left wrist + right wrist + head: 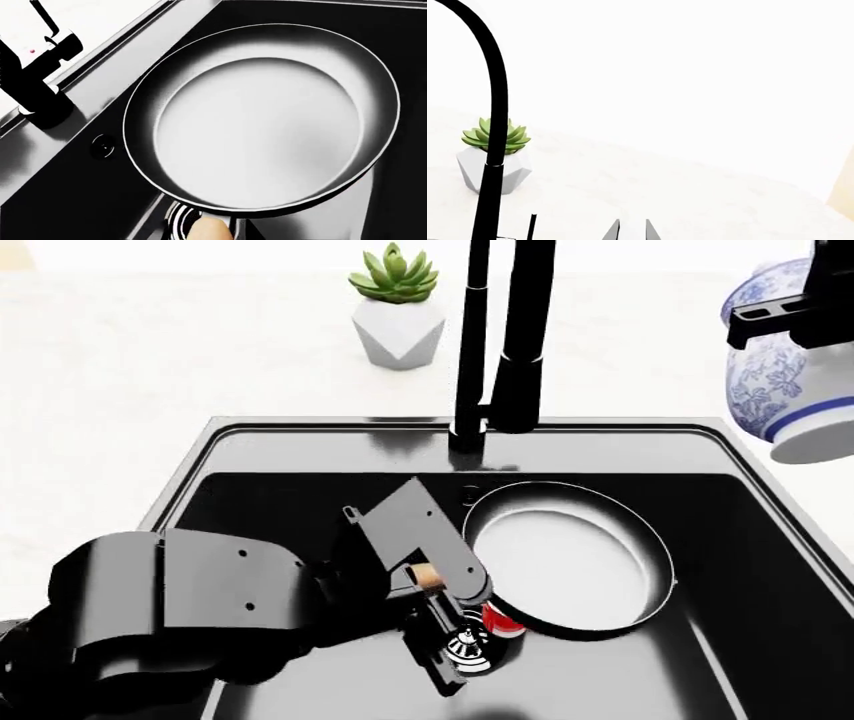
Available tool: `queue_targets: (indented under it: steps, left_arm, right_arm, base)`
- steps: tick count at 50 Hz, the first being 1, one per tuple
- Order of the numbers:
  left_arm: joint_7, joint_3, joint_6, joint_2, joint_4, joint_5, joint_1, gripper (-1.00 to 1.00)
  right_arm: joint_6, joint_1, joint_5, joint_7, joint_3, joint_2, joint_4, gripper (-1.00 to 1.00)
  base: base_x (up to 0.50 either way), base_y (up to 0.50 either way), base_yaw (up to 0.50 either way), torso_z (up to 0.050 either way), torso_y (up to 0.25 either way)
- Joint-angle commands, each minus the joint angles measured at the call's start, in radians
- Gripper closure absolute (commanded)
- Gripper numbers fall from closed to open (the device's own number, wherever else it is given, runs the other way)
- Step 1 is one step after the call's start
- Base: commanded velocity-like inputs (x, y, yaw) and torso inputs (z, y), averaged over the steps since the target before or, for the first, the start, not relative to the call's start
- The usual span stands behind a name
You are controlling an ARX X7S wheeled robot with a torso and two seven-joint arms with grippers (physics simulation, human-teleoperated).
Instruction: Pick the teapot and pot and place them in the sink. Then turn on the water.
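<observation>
The pot [571, 562], black with a pale inside, is held up over the black sink [747, 570], below the faucet. It fills the left wrist view [267, 125], and its wooden handle [212, 231] runs back into my left gripper [434, 580], which is shut on it. The blue-and-white teapot [790, 380] hangs tilted above the counter at the sink's right back corner. My right gripper [771, 308] is shut on its top. The right wrist view shows only two grey fingertips [614, 231] and no teapot. No water shows at the faucet [514, 340].
A white faceted planter with a succulent [398, 315] stands on the counter behind the sink, left of the faucet [494, 125]. A small red-and-white can [503, 621] and the round metal drain [467, 648] lie on the sink floor under my left gripper.
</observation>
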Motion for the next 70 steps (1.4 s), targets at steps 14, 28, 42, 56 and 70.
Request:
queue_targets:
  steps: [14, 28, 42, 56, 70]
  left_arm:
    - [0.26, 0.027, 0.085, 0.097, -0.068, 0.178, 0.04, 1.0]
    - [0.311, 0.086, 0.141, 0.133, -0.141, 0.243, 0.086, 1.0]
    - [0.349, 0.133, 0.191, 0.165, -0.208, 0.293, 0.129, 1.0]
    - [0.389, 0.163, 0.257, 0.199, -0.313, 0.341, 0.174, 1.0]
    - [0.419, 0.2, 0.305, 0.222, -0.399, 0.383, 0.219, 1.0]
  right_arm:
    - [-0.016, -0.006, -0.035, -0.001, 0.008, 0.01, -0.003, 1.0]
    - [-0.025, -0.018, -0.043, -0.004, 0.0, 0.012, -0.005, 1.0]
    - [-0.037, -0.027, -0.058, -0.018, -0.008, 0.01, -0.004, 1.0]
    - [-0.044, -0.025, -0.069, -0.023, -0.016, 0.01, 0.003, 1.0]
    - [-0.052, -0.036, -0.082, -0.028, -0.027, 0.007, 0.004, 1.0]
  base:
    - [0.0, 0.0, 0.0, 0.001, 0.003]
    - [0.0, 0.0, 0.0, 0.001, 0.004]
    - [0.0, 0.0, 0.0, 0.001, 0.003]
    - [0.0, 0.0, 0.0, 0.001, 0.003]
    - [0.0, 0.0, 0.0, 0.001, 0.003]
